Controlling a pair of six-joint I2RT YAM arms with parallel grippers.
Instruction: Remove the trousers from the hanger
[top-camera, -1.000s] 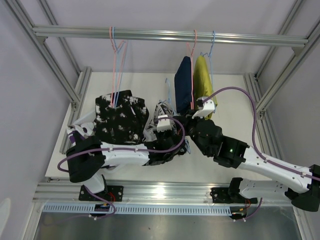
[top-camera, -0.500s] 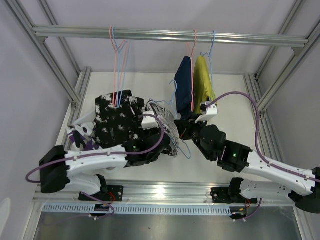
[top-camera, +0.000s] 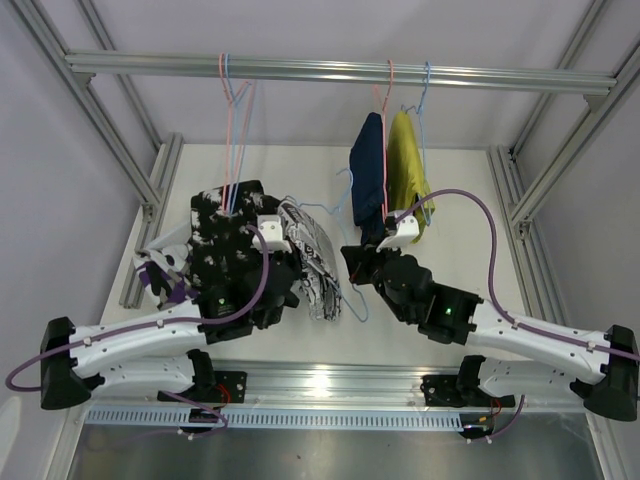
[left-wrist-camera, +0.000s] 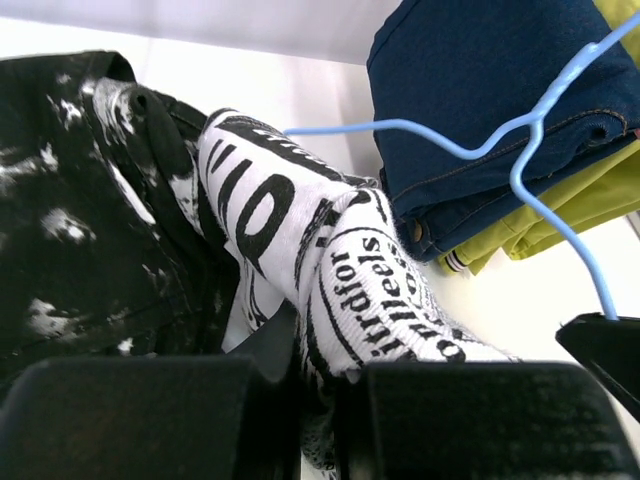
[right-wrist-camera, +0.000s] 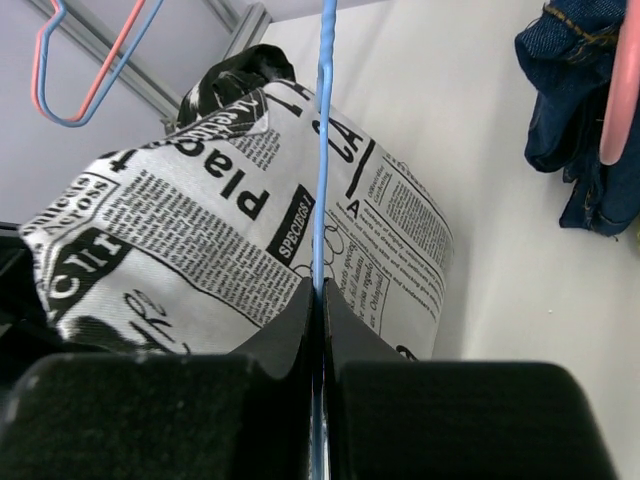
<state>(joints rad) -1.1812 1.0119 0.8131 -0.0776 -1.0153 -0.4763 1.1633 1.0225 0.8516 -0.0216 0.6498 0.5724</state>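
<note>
The left claw (left-wrist-camera: 325, 385) is all but closed, its jaws pinching a fold of the white printed trousers (left-wrist-camera: 330, 250), which bulge up out of the grip. The right claw (right-wrist-camera: 320, 310) is clamped tight on the thin wire of a blue hanger (right-wrist-camera: 324, 150); the wire runs straight up from between its jaws and across the face of the same printed cloth. From the left wrist view, the hanger's bent shoulder and neck stand clear of the cloth to the right. Whether any part of the pair is threaded over the hanger's bar cannot be told.

From above, the white printed trousers (top-camera: 315, 262) sit bunched low over the bench (top-camera: 300, 170), between the two claws, with the left arm on their left and the right arm on their right. Touching them on the left are the black speckled trousers (top-camera: 235, 240), heaped on the bench. Further left, at the bench's edge and partly under the left arm, lies a purple-white-black patterned pair (top-camera: 160, 270).

Behind the right claw, the navy trousers (top-camera: 368, 170) and the yellow trousers (top-camera: 405, 165) hang side by side, touching, from the rail (top-camera: 330, 70): the navy on a pink hanger (top-camera: 385, 100), the yellow on a light blue hanger (top-camera: 425, 90). Two bare hangers (top-camera: 232, 130), pink and blue, hang from the rail above the black pair.
</note>
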